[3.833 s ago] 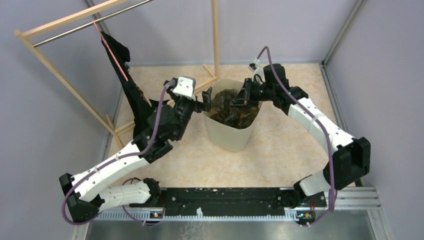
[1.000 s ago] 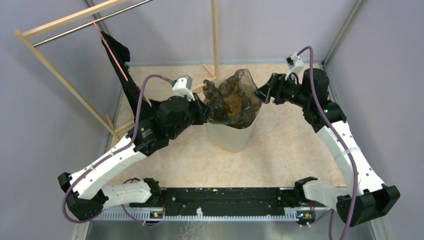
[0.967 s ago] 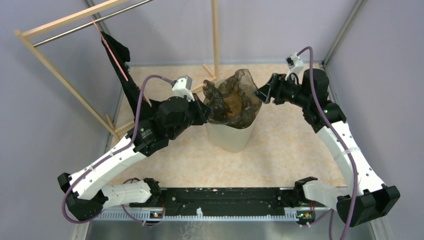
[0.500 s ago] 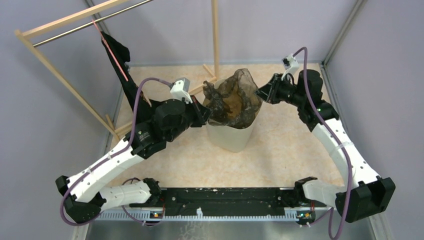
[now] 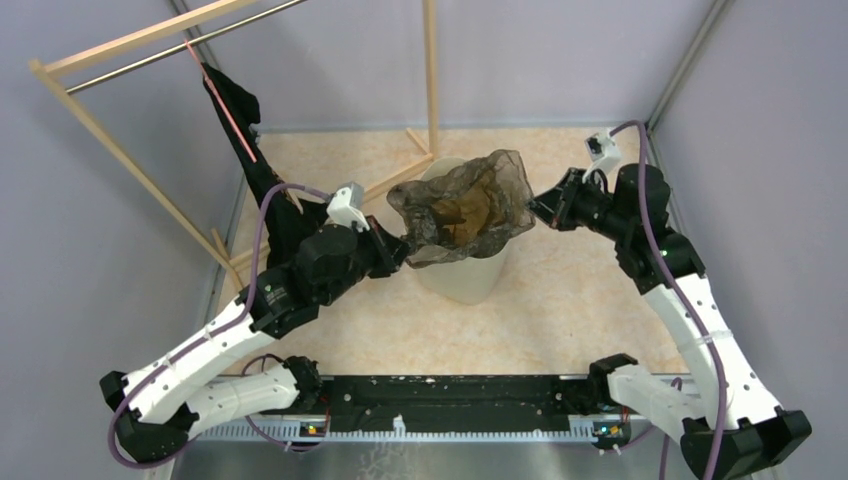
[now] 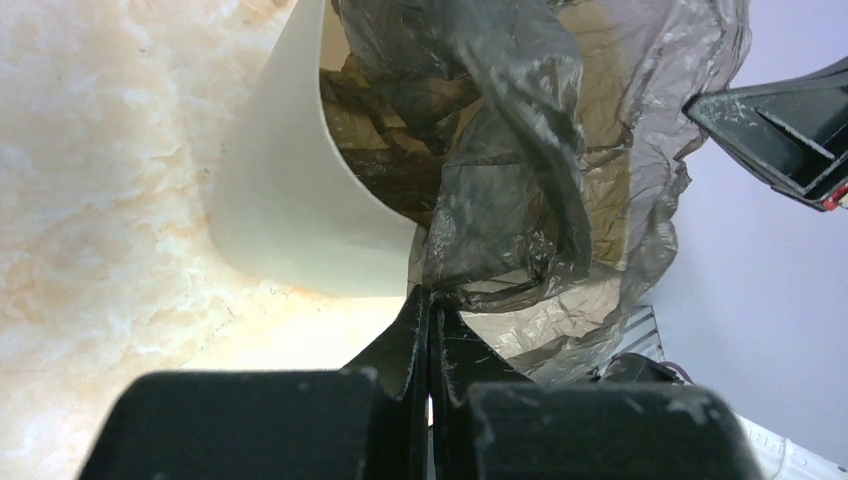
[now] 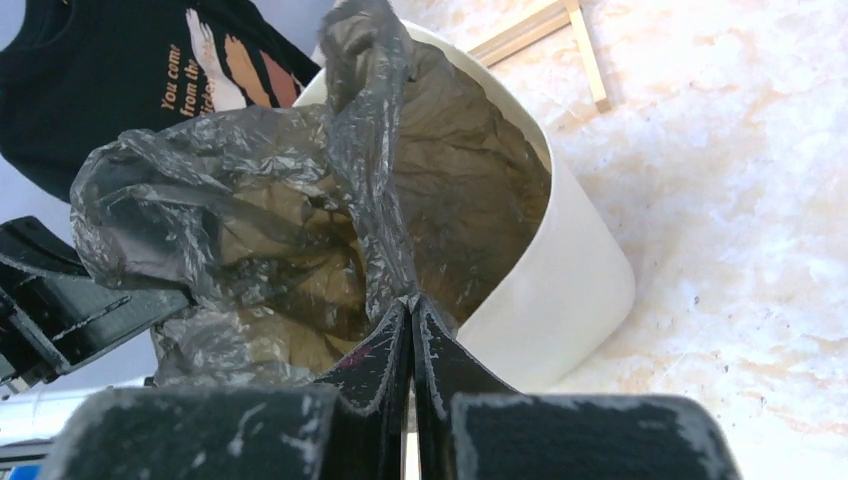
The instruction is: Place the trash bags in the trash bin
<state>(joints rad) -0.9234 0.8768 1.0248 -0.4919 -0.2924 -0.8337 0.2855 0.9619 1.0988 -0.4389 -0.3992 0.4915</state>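
A cream trash bin (image 5: 462, 278) stands mid-table. A translucent grey-brown trash bag (image 5: 460, 205) sits in it, its mouth stretched wide above the rim. My left gripper (image 5: 398, 250) is shut on the bag's left edge, and my right gripper (image 5: 535, 208) is shut on its right edge. In the left wrist view the closed tips (image 6: 430, 292) pinch the film (image 6: 520, 170) beside the bin wall (image 6: 290, 210). The right wrist view shows the same: tips (image 7: 412, 300) clamped on a fold of the bag (image 7: 250, 200) over the bin (image 7: 570, 290).
A wooden clothes rack (image 5: 120, 150) stands at the back left. A black T-shirt (image 5: 245, 140) hangs from it on a pink hanger, close behind my left arm. One rack foot (image 5: 395, 178) lies next to the bin. Grey walls close in the table.
My right gripper went from open to shut on the bag's right edge and drew back to the right. The left arm pulled toward the near left, so the bag's mouth spread wider.
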